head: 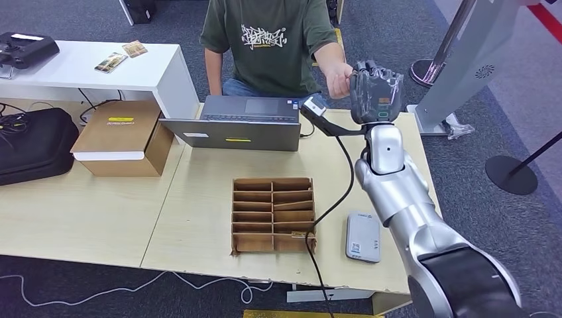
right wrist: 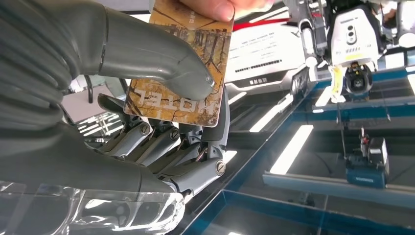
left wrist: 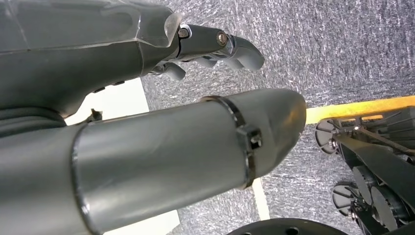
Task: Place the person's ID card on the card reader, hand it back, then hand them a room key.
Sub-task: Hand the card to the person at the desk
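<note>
My right hand (head: 376, 93) is raised over the table's far edge toward the seated person. It pinches a brown hotel room key card (right wrist: 181, 68) between the thumb (right wrist: 161, 63) and the fingers behind it. The person's hand (head: 340, 78) meets mine, and their fingertips (right wrist: 215, 7) grip the card's other end. The grey card reader (head: 364, 236) lies on the table near its front edge, beside my right forearm, with nothing on it. My left hand (left wrist: 117, 54) hangs over grey carpet, holding nothing, its fingers (left wrist: 225, 44) apart from the thumb.
A slotted wooden card box (head: 273, 214) stands mid-table, and a black cable (head: 331, 205) runs past it. A laptop (head: 242, 122) sits at the far edge, a cardboard box (head: 122, 136) and black bag (head: 33, 142) to the left. Two more cards (head: 111, 62) lie on the white side table.
</note>
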